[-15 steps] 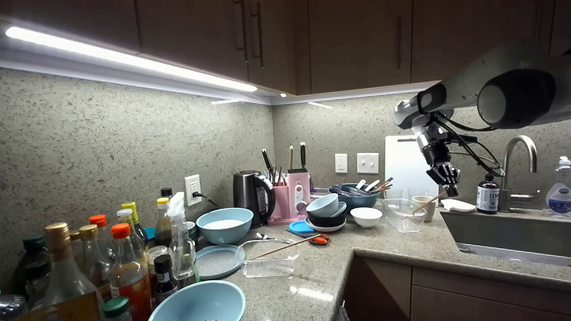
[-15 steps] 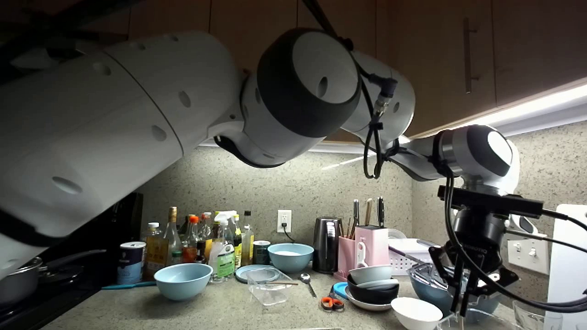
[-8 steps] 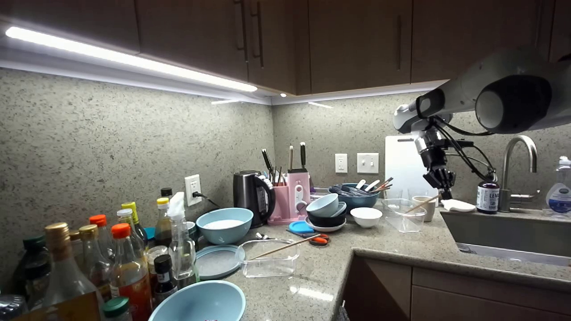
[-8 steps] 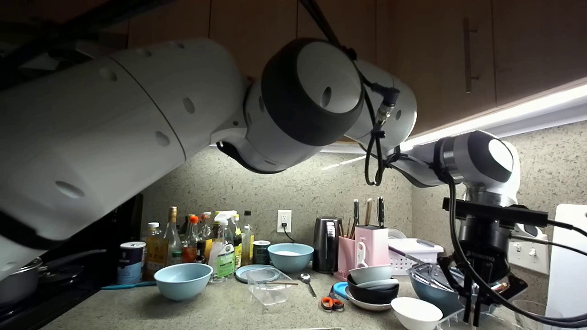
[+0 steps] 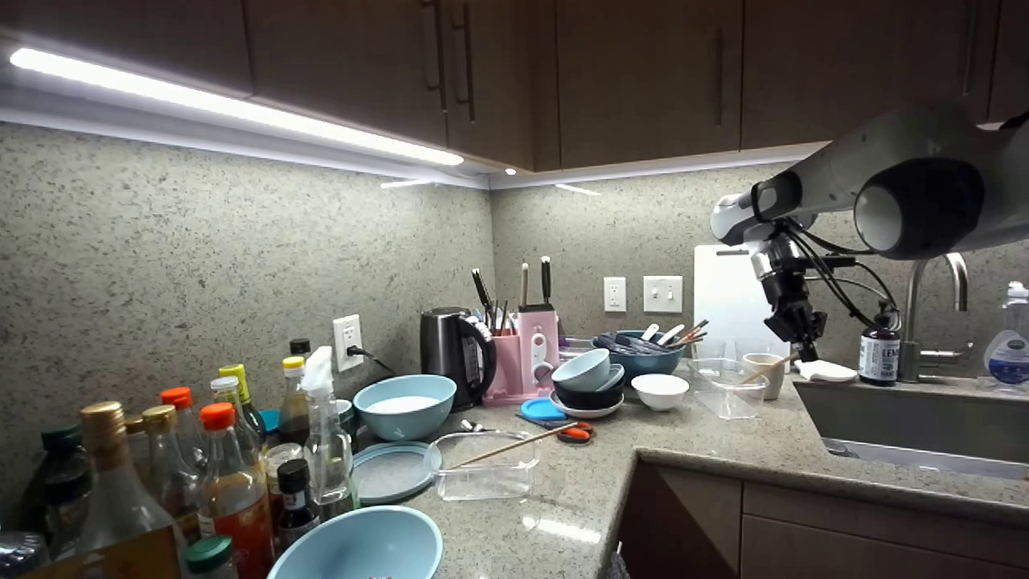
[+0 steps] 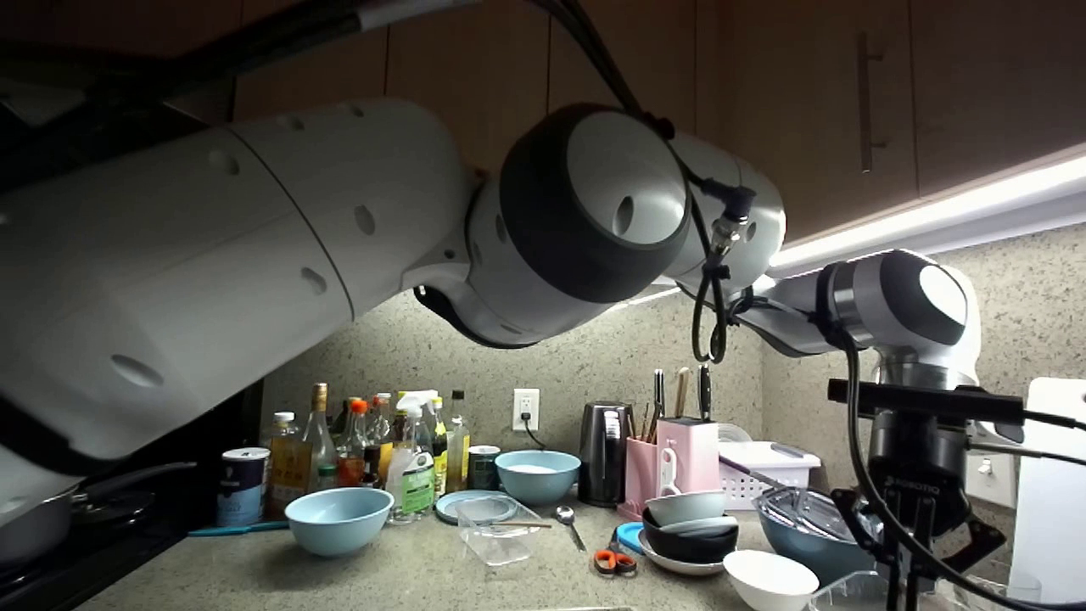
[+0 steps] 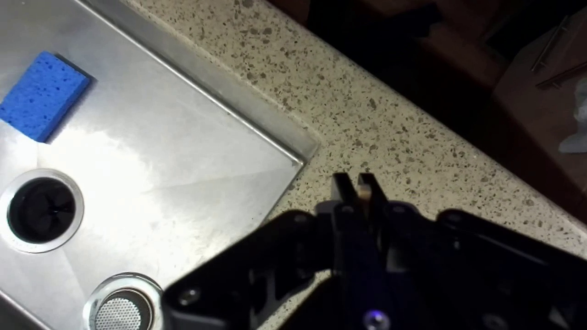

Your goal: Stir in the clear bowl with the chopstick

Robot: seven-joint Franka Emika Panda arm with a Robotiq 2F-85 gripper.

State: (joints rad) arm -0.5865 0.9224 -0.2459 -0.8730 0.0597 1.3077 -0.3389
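Note:
The clear bowl (image 5: 730,404) stands on the counter near the sink corner in an exterior view; its edge also shows low in an exterior view (image 6: 848,589), partly behind the fingers. My gripper (image 5: 806,354) is above and to the right of it, shut on the chopstick (image 5: 770,368). The chopstick is thin and light brown, and slants down left from the fingertips. Its lower end overlaps the clear bowl; its depth inside is hard to tell. In the wrist view the gripper (image 7: 353,178) has a narrow gap with the chopstick's blunt end (image 7: 363,192) between the fingers.
A beige cup (image 5: 776,384) stands right beside the clear bowl. A white bowl (image 5: 659,392) is to its left. The sink (image 7: 220,183) with a blue sponge (image 7: 43,96) and a soap bottle (image 5: 879,354) are close by. Another clear container (image 5: 485,482) holds a stick.
The arm has come down. The gripper has shifted right in an exterior view, and the chopstick's lower end has moved right across the clear bowl.

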